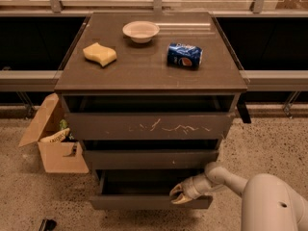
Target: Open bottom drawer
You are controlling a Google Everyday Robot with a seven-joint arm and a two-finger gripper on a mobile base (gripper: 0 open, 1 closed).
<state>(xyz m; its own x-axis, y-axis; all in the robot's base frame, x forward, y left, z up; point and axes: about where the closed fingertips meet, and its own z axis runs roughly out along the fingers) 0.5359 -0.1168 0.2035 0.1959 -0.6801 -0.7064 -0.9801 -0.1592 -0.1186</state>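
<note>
The bottom drawer (pixel 139 202), the lowest of three dark grey-brown fronts, is pulled out from the cabinet and its dark inside shows above the plain front. My gripper (pixel 177 195) is at the drawer's top front edge, right of its middle, with the pale arm (pixel 226 177) reaching in from the lower right. The middle drawer (pixel 149 159) and the scratched top drawer (pixel 149 125) sit above it, further back.
On the cabinet top lie a yellow sponge (pixel 99 54), a white bowl (pixel 140 31) and a blue soda can (pixel 185 55) on its side. An open cardboard box (pixel 54 141) stands on the floor left of the cabinet. A dark object (pixel 46 224) lies on the floor.
</note>
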